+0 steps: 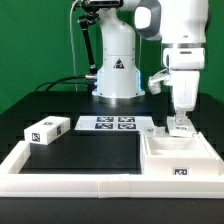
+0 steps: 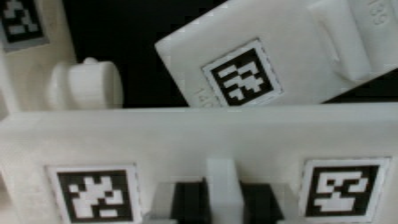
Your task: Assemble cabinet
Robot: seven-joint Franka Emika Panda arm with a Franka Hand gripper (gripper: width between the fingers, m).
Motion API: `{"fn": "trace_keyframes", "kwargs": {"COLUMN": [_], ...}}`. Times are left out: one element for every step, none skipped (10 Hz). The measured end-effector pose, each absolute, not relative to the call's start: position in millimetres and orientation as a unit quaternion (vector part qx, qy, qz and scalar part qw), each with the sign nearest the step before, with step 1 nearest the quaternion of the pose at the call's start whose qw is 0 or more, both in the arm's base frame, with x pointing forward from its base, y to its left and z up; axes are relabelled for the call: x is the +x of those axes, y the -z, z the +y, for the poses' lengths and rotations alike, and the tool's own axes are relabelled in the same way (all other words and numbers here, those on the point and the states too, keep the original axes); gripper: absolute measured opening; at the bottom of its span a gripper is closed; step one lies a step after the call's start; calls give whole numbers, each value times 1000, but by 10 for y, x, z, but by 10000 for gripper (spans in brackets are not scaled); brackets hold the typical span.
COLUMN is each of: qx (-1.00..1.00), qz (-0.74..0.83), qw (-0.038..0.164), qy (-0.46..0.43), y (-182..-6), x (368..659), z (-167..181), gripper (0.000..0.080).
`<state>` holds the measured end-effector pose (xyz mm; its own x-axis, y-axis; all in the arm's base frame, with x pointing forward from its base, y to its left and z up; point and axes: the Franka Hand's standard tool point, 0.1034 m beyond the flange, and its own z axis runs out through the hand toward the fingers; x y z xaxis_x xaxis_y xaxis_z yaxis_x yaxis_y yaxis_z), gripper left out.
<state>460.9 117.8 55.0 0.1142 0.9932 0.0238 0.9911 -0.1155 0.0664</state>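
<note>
The cabinet (image 1: pixel 180 158) is the large white box-shaped body lying at the exterior view's right, with a tag on its front face. My gripper (image 1: pixel 180 121) points straight down, holding a separate white panel just behind it. In the wrist view the gripper (image 2: pixel 217 200) has its dark fingers (image 2: pixel 185 203) on either side of a narrow white upright rib of the held panel, between two tags, and they appear to touch it. Beyond it a tilted white tagged panel (image 2: pixel 240 75) and a round white knob (image 2: pixel 82 82) show.
A smaller white tagged block (image 1: pixel 47 130) lies at the exterior view's left. The marker board (image 1: pixel 108 124) lies flat in front of the robot base (image 1: pixel 117 75). A long white border rail (image 1: pixel 70 184) runs along the front and left of the black mat.
</note>
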Motion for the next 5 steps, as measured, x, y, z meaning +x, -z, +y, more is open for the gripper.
{"fn": "trace_keyframes", "kwargs": {"qx": [746,745,745,744,744], "qz": [665,666,665,667,667], "qw": [18,20,20,20,19], "qy": [-34,-37,-36,-35,-35], "y": [-560,-572,-575,-569,-559], "x": [4665,4704,4716,4721,4706], "z": [1183,1189,1184,1175,1174], "gripper": [68,68,68,68,68]}}
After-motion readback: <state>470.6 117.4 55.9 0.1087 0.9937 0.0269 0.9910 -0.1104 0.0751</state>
